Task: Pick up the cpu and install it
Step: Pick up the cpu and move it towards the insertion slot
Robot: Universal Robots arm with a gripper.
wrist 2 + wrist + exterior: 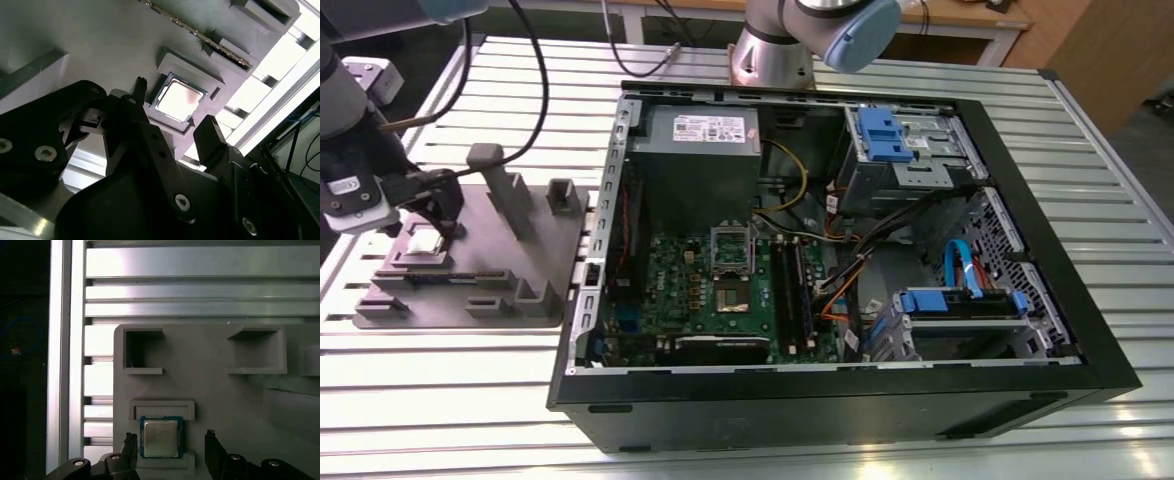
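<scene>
Gripper (170, 436): black fingers spread wide, holding nothing, low over the holder.
Slatted metal table (454, 400): carries everything.
Open computer case (1067, 350): at three o'clock of the gripper in the exterior view, motherboard (707, 290) inside.
Grey holder (210, 385): at nine o'clock of the case.
Cpu (160, 438): square, flat in its recess, between the fingers, no contact visible.

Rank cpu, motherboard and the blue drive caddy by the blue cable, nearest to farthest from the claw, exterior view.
1. cpu: on the grey tray, at the open claw tips, exterior view's left.
2. motherboard: inside the case, middle.
3. blue drive caddy: far side of the case, exterior view's right.
</scene>
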